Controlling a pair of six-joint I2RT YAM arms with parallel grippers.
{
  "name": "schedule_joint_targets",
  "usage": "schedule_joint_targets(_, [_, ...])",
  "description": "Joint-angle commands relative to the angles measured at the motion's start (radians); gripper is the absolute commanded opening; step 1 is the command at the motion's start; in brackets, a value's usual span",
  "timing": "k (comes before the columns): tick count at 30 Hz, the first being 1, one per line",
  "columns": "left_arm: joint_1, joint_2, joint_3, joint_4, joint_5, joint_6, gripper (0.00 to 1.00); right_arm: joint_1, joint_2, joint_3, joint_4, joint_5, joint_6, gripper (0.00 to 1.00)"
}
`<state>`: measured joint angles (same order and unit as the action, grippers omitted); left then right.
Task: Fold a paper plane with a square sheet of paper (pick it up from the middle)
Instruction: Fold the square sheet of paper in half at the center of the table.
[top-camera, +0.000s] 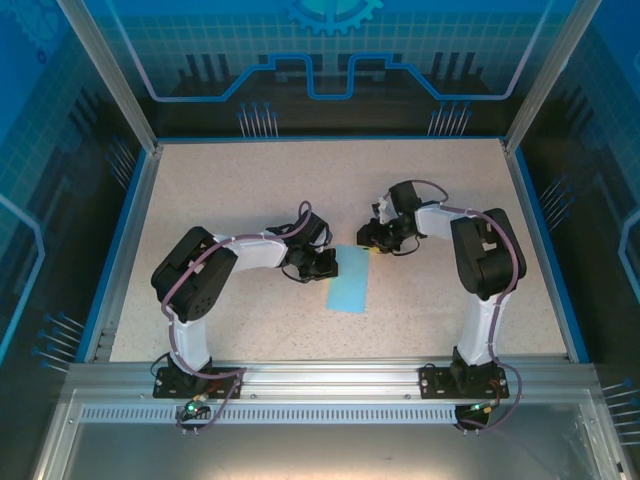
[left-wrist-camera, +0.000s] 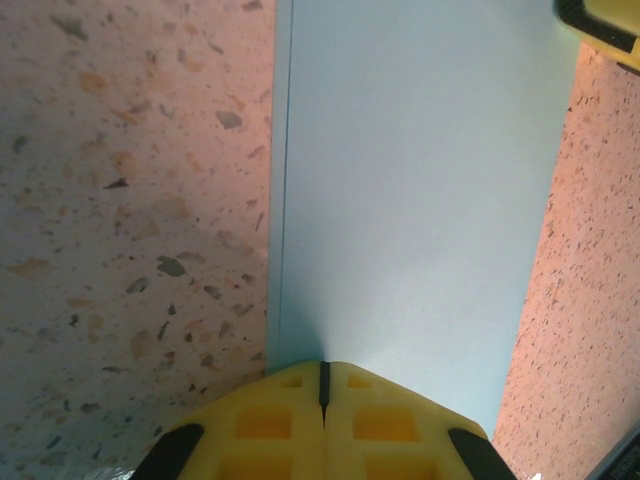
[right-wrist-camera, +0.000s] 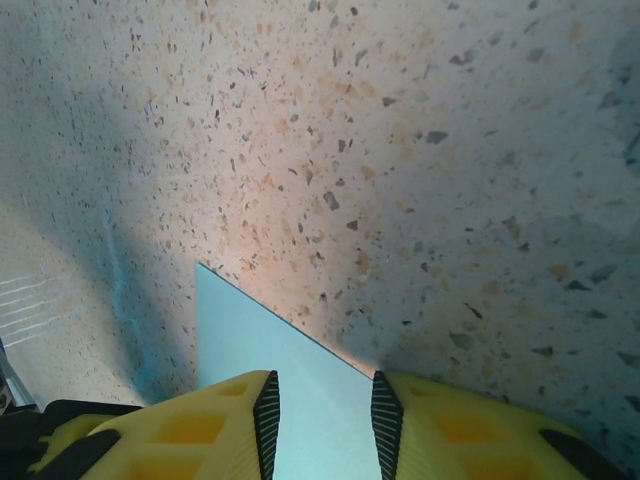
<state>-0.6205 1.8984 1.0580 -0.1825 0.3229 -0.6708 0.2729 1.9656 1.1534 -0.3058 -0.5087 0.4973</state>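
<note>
The square sheet of paper (top-camera: 350, 280) lies flat on the table as a narrow light-blue strip, apparently folded in half, with two layered edges along its left side (left-wrist-camera: 420, 200). My left gripper (top-camera: 325, 262) is shut, and its yellow fingertips (left-wrist-camera: 323, 368) rest on the paper close to that left edge. My right gripper (top-camera: 372, 240) hovers over the strip's far right corner. Its jaws (right-wrist-camera: 325, 405) stand open, with part of the paper (right-wrist-camera: 260, 340) lying between and under them. One of its yellow fingers (left-wrist-camera: 610, 25) shows at the top right of the left wrist view.
The speckled beige table (top-camera: 250, 190) has a raised blue rim (top-camera: 130, 230) on three sides and an aluminium rail (top-camera: 330, 375) along the near edge, where both arm bases are bolted. Slanted frame posts (top-camera: 110, 70) stand at the back corners.
</note>
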Motion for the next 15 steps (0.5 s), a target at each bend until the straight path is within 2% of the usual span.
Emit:
schedule_joint_targets(1, [-0.016,0.036,-0.011,-0.114,-0.022,0.027,0.00,-0.021,-0.058,-0.006,-0.035,-0.010,-0.005,0.35])
schedule_joint_targets(8, [-0.016,0.033,-0.007,-0.112,-0.022,0.024,0.00,-0.015,-0.187,-0.060,-0.048,-0.048,0.003,0.36])
schedule_joint_targets(15, [-0.016,0.028,-0.007,-0.114,-0.022,0.025,0.00,0.025,-0.189,-0.168,0.018,-0.045,0.036,0.37])
